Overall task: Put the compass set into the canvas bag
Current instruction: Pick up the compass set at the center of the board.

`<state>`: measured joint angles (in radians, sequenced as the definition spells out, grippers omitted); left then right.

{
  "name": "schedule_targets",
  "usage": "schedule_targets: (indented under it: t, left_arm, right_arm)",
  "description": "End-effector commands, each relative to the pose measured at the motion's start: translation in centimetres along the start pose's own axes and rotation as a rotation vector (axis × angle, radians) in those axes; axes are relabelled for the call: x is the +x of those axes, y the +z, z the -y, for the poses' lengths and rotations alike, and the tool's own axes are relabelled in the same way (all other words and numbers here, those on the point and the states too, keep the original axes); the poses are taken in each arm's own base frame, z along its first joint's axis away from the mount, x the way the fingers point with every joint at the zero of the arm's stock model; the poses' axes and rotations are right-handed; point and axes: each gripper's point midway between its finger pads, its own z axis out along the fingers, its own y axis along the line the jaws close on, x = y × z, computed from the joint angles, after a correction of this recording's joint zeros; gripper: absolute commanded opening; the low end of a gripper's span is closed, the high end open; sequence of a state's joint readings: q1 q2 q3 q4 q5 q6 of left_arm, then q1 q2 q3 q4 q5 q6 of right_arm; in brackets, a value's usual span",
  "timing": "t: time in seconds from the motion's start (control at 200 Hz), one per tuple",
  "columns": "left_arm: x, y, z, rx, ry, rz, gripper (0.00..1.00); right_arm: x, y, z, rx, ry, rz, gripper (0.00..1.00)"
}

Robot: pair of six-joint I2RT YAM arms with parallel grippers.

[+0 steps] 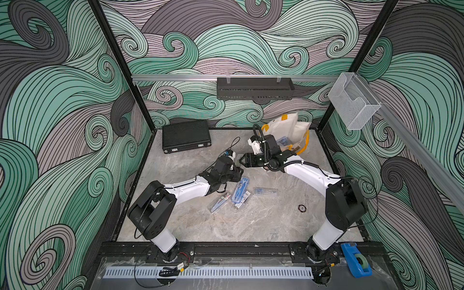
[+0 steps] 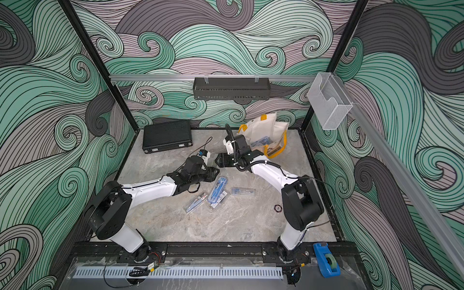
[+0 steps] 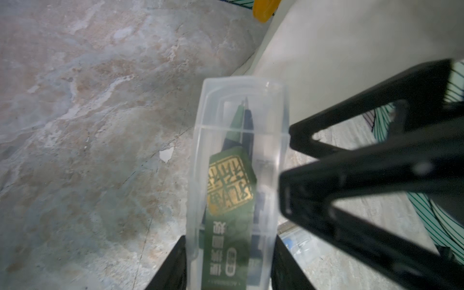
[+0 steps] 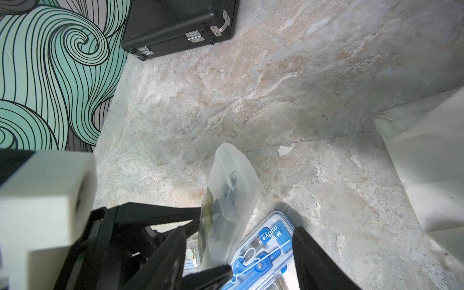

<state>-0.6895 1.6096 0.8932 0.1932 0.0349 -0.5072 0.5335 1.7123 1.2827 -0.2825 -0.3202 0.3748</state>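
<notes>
Plastic fills my left gripper (image 3: 229, 266): it is clamped on the compass set (image 3: 238, 175), a clear case with a green label that juts straight out past my fingertips, above the table (image 1: 175, 226). My right gripper (image 4: 261, 251) meets the case from the side with its jaws spread. The case stands in the gap, close by one finger, and I cannot tell whether that finger touches it. The canvas bag (image 1: 288, 128) sits behind my right hand, well apart from the held case. Just beneath my left hand, flat on the table, lies a blue case (image 1: 240, 189).
</notes>
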Motion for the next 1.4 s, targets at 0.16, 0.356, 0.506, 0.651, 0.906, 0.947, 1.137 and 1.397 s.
schedule_targets:
  t: [0.16,0.356,0.506,0.651,0.906,0.947,1.137,1.397]
  left_arm:
    - [-2.0,-1.0,3.1,0.143,0.007,0.067,0.44]
    - [-1.9,-1.0,3.3,0.161,0.002,0.066,0.44]
    - [-2.1,-1.2,3.6,0.174,0.001,0.071,0.44]
    - [-2.1,-1.2,3.7,0.174,0.001,0.072,0.44]
    - [-2.1,-1.2,3.7,0.175,-0.001,0.071,0.44]
    - [-2.2,-1.1,3.6,0.172,-0.001,0.071,0.44]
    - [-2.1,-1.2,3.4,0.165,-0.004,0.073,0.59]
    - [-2.6,-2.4,2.0,0.100,-0.004,0.116,0.99]
  right_arm:
    - [-2.8,-0.1,-1.1,-0.054,0.026,0.077,0.61]
    - [-3.6,0.0,-1.3,-0.077,0.041,0.092,0.53]
    - [-3.8,0.0,-1.1,-0.078,0.048,0.097,0.45]
    - [-3.7,0.1,-1.0,-0.080,0.052,0.098,0.35]
    - [-3.9,-0.1,-1.1,-0.087,0.052,0.105,0.20]
    - [-3.9,0.0,-1.1,-0.088,0.052,0.105,0.18]
    - [-4.1,-0.3,-1.3,-0.093,0.047,0.113,0.09]
    - [-6.0,-1.8,-1.0,-0.049,0.007,0.153,0.06]
